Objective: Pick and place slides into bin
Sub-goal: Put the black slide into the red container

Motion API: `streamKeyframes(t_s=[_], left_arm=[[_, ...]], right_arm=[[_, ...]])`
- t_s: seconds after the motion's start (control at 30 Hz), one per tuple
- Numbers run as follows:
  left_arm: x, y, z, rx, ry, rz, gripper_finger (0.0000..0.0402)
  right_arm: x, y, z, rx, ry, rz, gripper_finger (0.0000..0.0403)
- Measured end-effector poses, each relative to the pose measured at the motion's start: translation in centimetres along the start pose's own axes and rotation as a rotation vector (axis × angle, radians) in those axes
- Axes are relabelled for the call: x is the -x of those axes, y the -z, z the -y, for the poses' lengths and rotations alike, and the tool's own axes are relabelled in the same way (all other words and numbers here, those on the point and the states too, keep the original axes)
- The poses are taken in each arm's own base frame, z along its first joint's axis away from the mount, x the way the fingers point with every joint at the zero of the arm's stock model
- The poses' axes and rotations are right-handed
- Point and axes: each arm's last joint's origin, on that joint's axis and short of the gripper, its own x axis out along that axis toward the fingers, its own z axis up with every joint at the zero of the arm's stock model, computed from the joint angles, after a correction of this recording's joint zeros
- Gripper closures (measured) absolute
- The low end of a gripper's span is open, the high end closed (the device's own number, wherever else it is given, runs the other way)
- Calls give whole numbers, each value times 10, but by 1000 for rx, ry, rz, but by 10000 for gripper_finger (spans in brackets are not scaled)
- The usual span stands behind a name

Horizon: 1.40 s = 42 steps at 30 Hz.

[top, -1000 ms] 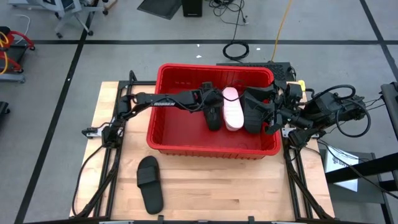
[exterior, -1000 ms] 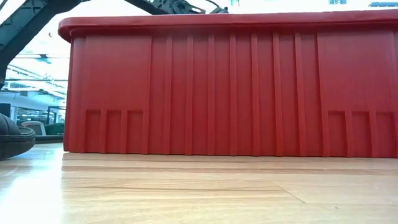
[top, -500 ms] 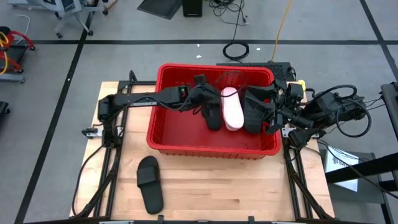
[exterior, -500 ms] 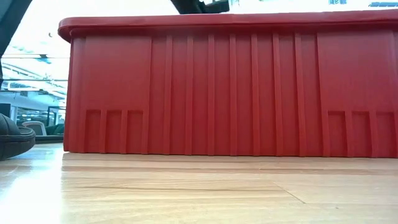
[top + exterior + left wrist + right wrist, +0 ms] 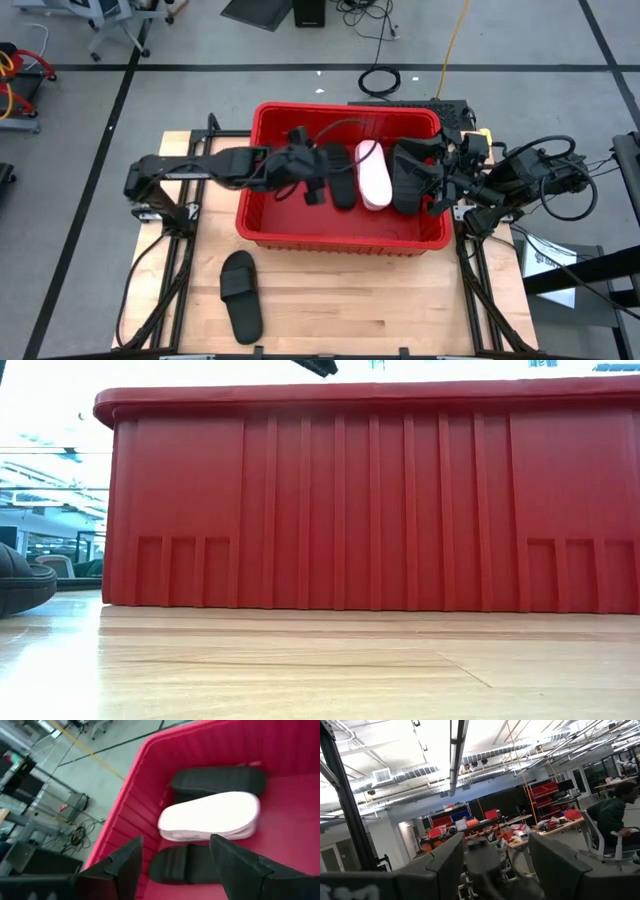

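From the low view, the bin [image 5: 370, 500] wall hides everything inside it, and its right end is cut off. Only the toe of 1 black slide [image 5: 22, 582] shows at the left edge. My right end effector [image 5: 440, 180] is raised at the bin's right edge, in plain sight from the high view.

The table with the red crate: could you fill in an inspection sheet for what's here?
Surface: pale wooden table.
Job's things: red bin holding black slides and a pink slide; one black slide lies on the table, apart from the bin.
Clutter: nothing seen.
Grippers: left gripper open, empty, over the bin; right gripper open at the bin's right edge.
Cables: coil on the floor behind.
Surroundings: workshop, seated person.
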Motion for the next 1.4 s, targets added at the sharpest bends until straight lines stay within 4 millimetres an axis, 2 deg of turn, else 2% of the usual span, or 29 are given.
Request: streamKeyframes(t_s=[0.37,0.63,0.73,0.93,1.07,1.4], left_arm=[[83,-8,44,-48,130,122,172],[138,-2,62,-69,207,187,172],[151,1,68,-34,254,191,172],[181,21,84,-90,348,128,172],[192,30,95,-98,384,82,172],[218,53,108,-19,461,-44,172]], right_arm=[[0,-1,0,-8,-1,8,192],[0,-1,0,-9,-1,8,192],[0,-1,0,-8,-1,8,192],[0,-1,0,-8,-1,8,192],[0,-1,0,-11,-1,10,192],[0,-2,0,11,-2,15,192]])
